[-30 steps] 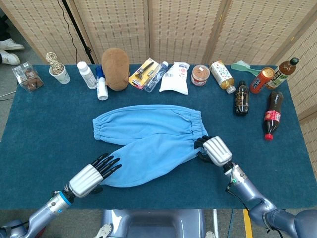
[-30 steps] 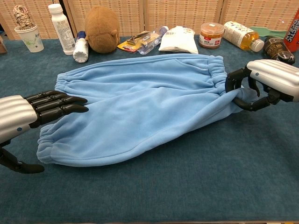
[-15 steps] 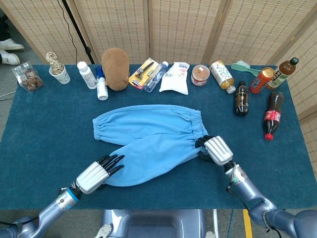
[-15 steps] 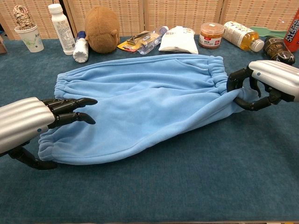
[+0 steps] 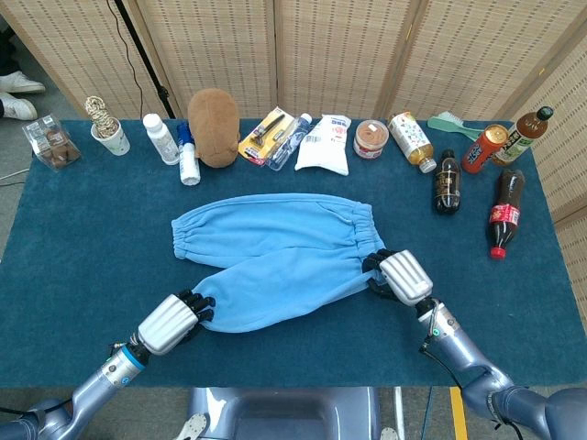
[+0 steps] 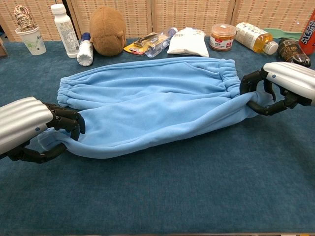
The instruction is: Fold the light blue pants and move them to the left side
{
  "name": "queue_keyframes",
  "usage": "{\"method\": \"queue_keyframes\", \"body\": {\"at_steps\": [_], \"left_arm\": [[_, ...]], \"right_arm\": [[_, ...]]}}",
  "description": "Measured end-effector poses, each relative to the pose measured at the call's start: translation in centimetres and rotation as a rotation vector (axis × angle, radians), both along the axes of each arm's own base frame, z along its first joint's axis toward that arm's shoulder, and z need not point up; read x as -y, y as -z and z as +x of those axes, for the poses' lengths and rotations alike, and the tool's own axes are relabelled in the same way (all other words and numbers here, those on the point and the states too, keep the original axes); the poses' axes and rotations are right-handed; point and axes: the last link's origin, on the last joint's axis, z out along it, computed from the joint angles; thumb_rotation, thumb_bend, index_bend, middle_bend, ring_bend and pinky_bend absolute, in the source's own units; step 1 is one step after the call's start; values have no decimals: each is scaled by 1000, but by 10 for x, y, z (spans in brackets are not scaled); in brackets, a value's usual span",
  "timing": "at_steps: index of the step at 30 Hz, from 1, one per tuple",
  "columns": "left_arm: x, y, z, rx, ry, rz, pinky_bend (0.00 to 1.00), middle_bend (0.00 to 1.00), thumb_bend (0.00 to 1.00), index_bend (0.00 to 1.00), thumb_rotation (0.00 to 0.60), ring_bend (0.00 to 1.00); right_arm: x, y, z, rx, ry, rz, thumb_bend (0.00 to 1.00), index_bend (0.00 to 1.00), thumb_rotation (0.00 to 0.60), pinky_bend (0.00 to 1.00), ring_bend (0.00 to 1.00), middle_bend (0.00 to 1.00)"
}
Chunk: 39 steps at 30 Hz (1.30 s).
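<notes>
The light blue pants (image 5: 275,252) (image 6: 152,101) lie spread across the middle of the dark blue table, legs pointing left, waistband at the right. My left hand (image 5: 171,321) (image 6: 34,128) grips the cuff of the near leg, fingers curled around the fabric. At the right end, my right hand (image 5: 398,278) (image 6: 280,86) holds the near corner of the waistband, with the fabric bunched between its fingers. The far leg lies flat and untouched.
Along the far edge stand a paper cup (image 5: 112,137), white bottles (image 5: 161,138), a brown plush (image 5: 214,114), packets (image 5: 326,145), a jar (image 5: 371,138) and several drink bottles (image 5: 504,213) at the right. Bare table cloth (image 5: 83,238) shows left of the pants.
My left hand has closed its outstretched fingers around the near leg's cuff and drawn it slightly inward. The right hand has kept its hold on the waistband.
</notes>
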Motion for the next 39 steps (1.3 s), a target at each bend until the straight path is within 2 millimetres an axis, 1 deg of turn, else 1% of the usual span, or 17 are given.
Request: {"method": "queue_keyframes", "body": {"at_steps": [4, 7, 13, 19, 22, 28, 31, 34, 39], "left_arm": [[-4, -1, 1, 34, -17, 12, 556, 522, 506, 760, 600, 535], [-7, -3, 2, 71, -30, 29, 566, 569, 507, 813, 600, 572], [-16, -13, 1, 141, -70, 88, 572, 590, 509, 838, 600, 593], [-30, -27, 1, 189, -142, 130, 573, 599, 508, 843, 600, 603], [-39, -37, 2, 224, -193, 149, 573, 599, 508, 843, 600, 604], [-63, -55, 1, 256, -318, 200, 572, 599, 506, 844, 600, 611], [-74, -61, 2, 247, -368, 226, 536, 600, 504, 845, 600, 611], [-84, -63, 2, 236, -416, 243, 502, 600, 503, 846, 600, 611], [-101, -63, 2, 197, -492, 263, 493, 600, 503, 846, 600, 611]], "right_arm": [[0, -1, -1, 0, 2, 2, 899, 626, 600, 644, 464, 562], [-1, -1, 0, 10, 5, 7, 900, 626, 600, 644, 464, 563], [1, -6, 4, 50, 15, 17, 900, 626, 600, 644, 463, 563], [10, -13, 15, 79, 16, 17, 900, 627, 600, 644, 464, 563], [17, -18, 23, 84, 23, 17, 899, 627, 600, 644, 463, 563], [40, -25, 36, 77, 67, 25, 901, 627, 600, 644, 464, 564], [53, -27, 43, 75, 95, 29, 902, 627, 600, 644, 463, 564], [64, -28, 48, 71, 122, 32, 904, 627, 600, 644, 464, 564], [85, -28, 52, 32, 166, 25, 904, 627, 600, 644, 464, 564]]}}
